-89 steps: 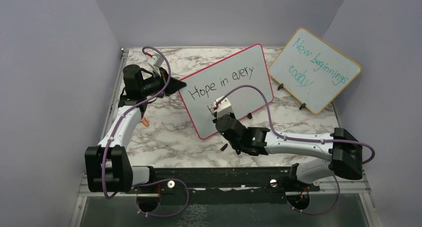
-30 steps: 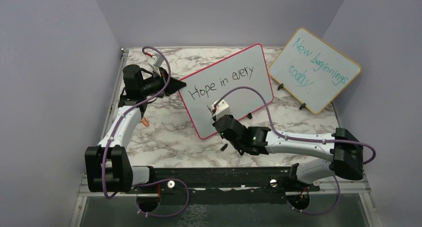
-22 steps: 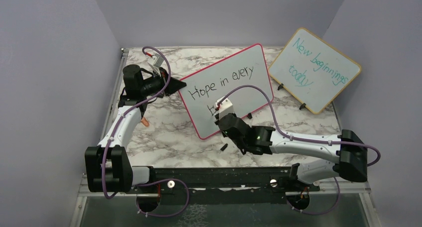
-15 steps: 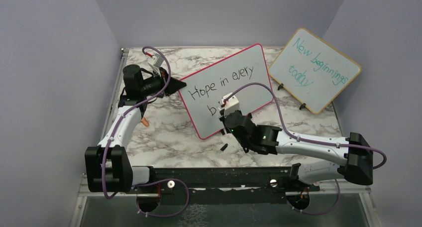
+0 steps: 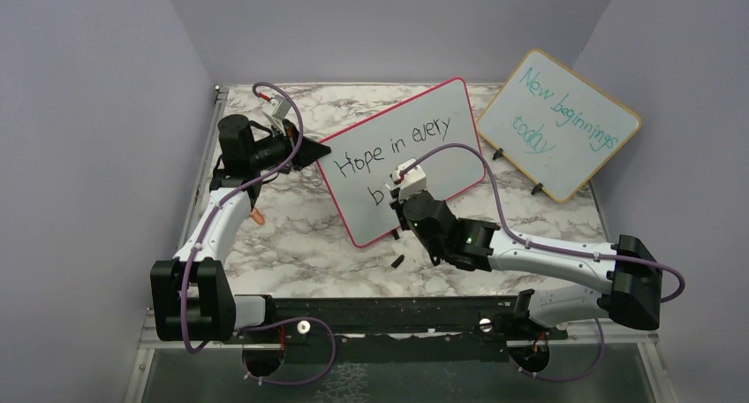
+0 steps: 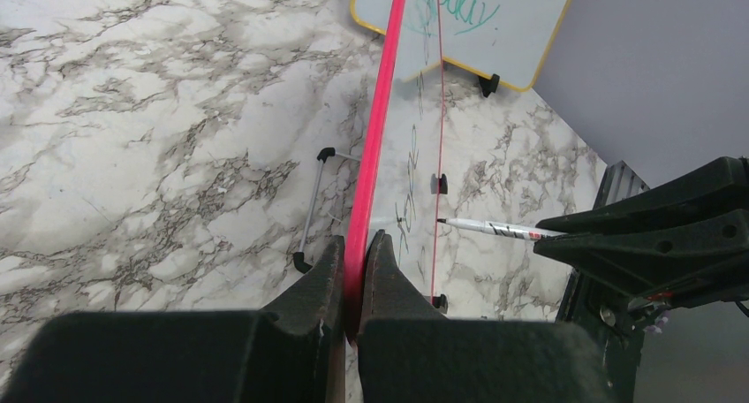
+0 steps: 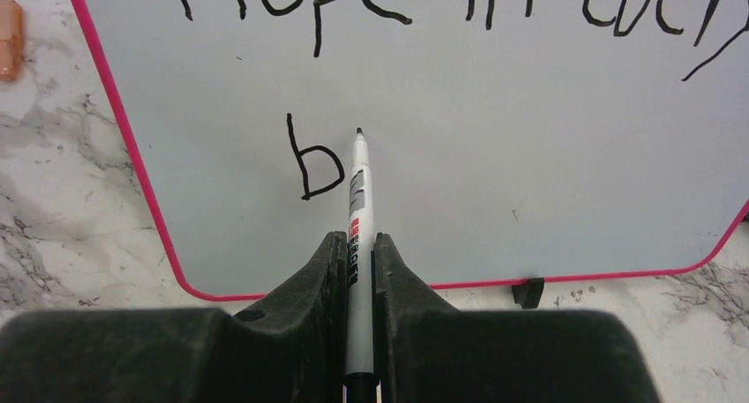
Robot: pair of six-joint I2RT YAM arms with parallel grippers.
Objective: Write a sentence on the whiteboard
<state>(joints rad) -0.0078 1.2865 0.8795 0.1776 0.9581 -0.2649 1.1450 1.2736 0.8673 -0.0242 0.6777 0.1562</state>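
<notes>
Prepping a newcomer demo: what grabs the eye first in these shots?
First, the pink-framed whiteboard tilted mid-table, its black sentence reading "Hope in every" with a lone "b" beneath. The right tool grips a marker whose tip is just right of that "b", while the left tool pinches the board's frame at its left end. At back right sits a yellow-framed board with teal writing.

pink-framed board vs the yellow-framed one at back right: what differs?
Frame: the pink-framed whiteboard has a pink-red rim, the yellow-framed board a yellow one.
Writing: black "Hope in every" plus a "b" on the pink one, teal "New beginnings today" on the other.
Handling: the left hand clamps the pink board's edge and the right hand aims a marker at its face; the yellow-framed board is untouched.
Both: white faces, rounded corners, black feet.
</notes>
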